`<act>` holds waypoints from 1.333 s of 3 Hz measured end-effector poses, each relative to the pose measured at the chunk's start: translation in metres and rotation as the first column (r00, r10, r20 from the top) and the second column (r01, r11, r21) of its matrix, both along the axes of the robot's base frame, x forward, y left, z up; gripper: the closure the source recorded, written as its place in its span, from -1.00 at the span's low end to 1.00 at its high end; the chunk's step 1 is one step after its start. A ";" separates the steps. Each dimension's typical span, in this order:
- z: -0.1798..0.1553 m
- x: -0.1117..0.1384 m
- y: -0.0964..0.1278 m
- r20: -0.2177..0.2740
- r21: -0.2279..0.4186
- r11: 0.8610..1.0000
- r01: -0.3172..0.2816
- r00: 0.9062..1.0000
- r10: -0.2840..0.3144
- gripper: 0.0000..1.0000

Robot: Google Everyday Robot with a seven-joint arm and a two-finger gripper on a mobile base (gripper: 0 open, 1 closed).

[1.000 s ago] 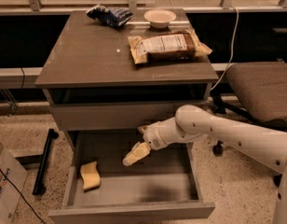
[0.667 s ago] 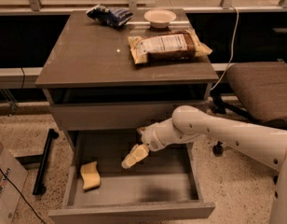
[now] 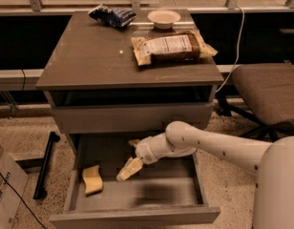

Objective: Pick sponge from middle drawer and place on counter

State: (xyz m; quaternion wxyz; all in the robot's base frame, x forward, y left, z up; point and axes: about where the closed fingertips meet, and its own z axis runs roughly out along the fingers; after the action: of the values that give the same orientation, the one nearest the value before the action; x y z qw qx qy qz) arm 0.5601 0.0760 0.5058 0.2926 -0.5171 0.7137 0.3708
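Observation:
The pale yellow sponge (image 3: 92,179) lies flat in the left part of the open middle drawer (image 3: 137,213), near its left wall. My gripper (image 3: 131,156) is inside the drawer above its floor, to the right of the sponge and apart from it. It is open and empty, with one yellowish padded finger (image 3: 129,169) pointing down-left toward the sponge. The grey-brown counter (image 3: 89,56) is the cabinet top above the drawers.
On the counter lie a tan and brown snack bag (image 3: 171,47), a dark blue bag (image 3: 112,15) and a small white bowl (image 3: 163,18). A padded chair (image 3: 268,92) stands right of the cabinet. A cardboard box (image 3: 6,190) sits on the floor at left.
My gripper has moved a little to the left and lower inside the drawer, closer to the sponge. The sponge has not moved.

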 end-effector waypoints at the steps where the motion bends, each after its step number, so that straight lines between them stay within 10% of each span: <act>1: -0.040 -0.006 0.031 -0.032 0.060 0.997 -0.043 0.998 0.045 -1.00; 4: -0.108 -0.035 0.130 -0.082 0.163 0.972 -0.169 0.980 0.184 -1.00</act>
State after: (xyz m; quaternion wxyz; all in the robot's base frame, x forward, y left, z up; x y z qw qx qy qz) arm 0.5252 0.2055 0.3981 0.2631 -0.5355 0.6472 0.4744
